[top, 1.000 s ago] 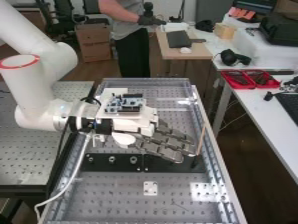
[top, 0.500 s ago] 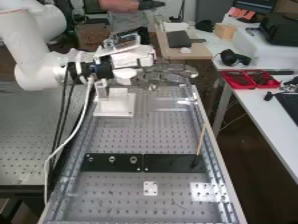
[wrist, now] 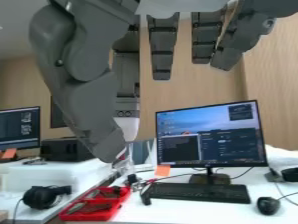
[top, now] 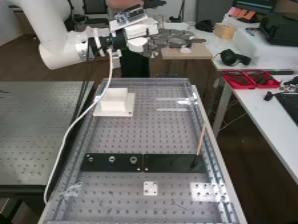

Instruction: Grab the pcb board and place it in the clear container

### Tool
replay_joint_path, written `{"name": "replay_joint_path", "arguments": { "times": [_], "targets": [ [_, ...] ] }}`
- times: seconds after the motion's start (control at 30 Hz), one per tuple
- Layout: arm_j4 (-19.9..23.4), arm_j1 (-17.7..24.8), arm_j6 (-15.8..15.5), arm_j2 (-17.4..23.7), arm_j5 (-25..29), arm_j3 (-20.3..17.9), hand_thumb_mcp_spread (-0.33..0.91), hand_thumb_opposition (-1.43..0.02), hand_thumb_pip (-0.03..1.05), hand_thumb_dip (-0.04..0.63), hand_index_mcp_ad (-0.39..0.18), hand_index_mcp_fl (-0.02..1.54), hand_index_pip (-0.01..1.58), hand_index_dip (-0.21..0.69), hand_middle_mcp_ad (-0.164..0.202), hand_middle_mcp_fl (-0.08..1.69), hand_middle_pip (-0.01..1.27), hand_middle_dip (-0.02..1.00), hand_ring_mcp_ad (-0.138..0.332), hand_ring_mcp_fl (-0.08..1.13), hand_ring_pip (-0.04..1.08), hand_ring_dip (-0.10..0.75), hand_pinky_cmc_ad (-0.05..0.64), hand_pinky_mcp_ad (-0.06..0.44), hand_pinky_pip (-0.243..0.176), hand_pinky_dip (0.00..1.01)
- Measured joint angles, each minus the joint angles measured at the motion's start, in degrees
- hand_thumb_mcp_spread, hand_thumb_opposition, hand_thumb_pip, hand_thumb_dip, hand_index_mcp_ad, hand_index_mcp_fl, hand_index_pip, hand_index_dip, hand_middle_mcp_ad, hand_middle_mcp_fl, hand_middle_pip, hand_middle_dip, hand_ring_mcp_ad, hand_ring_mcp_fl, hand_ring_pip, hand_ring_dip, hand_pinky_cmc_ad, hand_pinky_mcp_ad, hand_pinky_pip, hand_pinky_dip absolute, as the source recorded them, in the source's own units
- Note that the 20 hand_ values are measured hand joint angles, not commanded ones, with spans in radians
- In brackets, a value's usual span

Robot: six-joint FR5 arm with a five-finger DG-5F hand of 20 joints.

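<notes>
In the high view the hand (top: pixel 171 41) is raised beyond the bench's far edge, at the top centre, its fingers loosely extended and holding nothing. In the wrist view the hand (wrist: pixel 163 47) shows spread, mostly straight fingers and a thumb. See-through pieces with bright glints (top: pixel 174 109) lie at the back right of the perforated bench; I cannot tell whether they form the clear container. Two dark flat plates (top: pixel 174 163) lie end to end across the middle; whether either is the pcb board is unclear.
A white block (top: pixel 114 102) stands on the bench's back left. A thin stick (top: pixel 201 139) rises at the right side. Red trays (top: pixel 250 79), headphones (top: pixel 233 58) and a keyboard are on the side table. In the wrist view a monitor (wrist: pixel 211 135) stands behind a keyboard (wrist: pixel 197 193).
From above the bench's middle, the hand has lifted and travelled back past the far edge, uncovering the white block and the dark plates. The white cable has swung along with the arm.
</notes>
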Motion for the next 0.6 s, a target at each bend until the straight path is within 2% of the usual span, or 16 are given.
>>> {"name": "replay_joint_path", "arguments": {
  "times": [0.27, 0.6],
  "targets": [
    [-0.17, 5.21, 1.71, -4.46, 2.89, 2.38, 0.54, -0.95, 0.58, 0.244, -0.068, 0.58, 1.49, -0.002, 0.077, 0.19, 0.14, 0.14, 0.216, 0.04, 0.09, 0.037, 0.325, 0.182, -0.028, 0.21],
    [-1.99, 7.50, 1.50, -12.86, 8.29, 7.08, 0.54, -0.95, 0.58, 0.244, -0.068, 0.58, 1.49, -0.002, 0.075, 0.19, 0.14, 0.14, 0.216, 0.04, 0.09, 0.037, 0.325, 0.182, -0.028, 0.21]
  ]
}}
